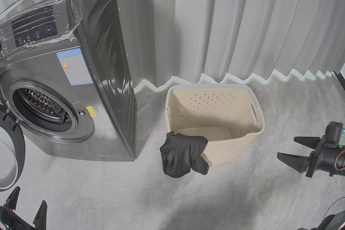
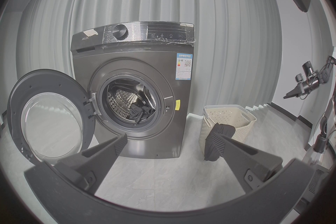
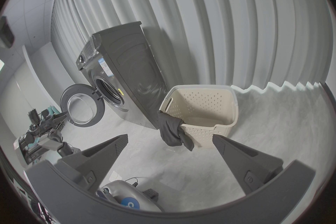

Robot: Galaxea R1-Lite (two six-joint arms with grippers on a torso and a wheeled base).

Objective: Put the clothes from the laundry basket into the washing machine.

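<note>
Partly cut off at the head view's 8 o'clock edge, the door [image 1: 16, 155] of the washing machine [image 1: 104, 72] hangs open. From the left wrist, a dark cloth [image 2: 140, 112] lies plainly in the drum [image 2: 120, 98]; from overhead it is barely a sliver. A dark garment [image 1: 183, 155] drapes over the laundry basket [image 1: 212, 108] at its 7 o'clock rim. Both empty, the left gripper [image 1: 28, 200] at 7 o'clock and the right gripper [image 1: 287, 148] at 4 o'clock gape apart.

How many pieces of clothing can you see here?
2. One dark garment hangs over the rim of the laundry basket; a second dark piece lies in the drum of the washing machine. More could be hidden deeper inside.
</note>
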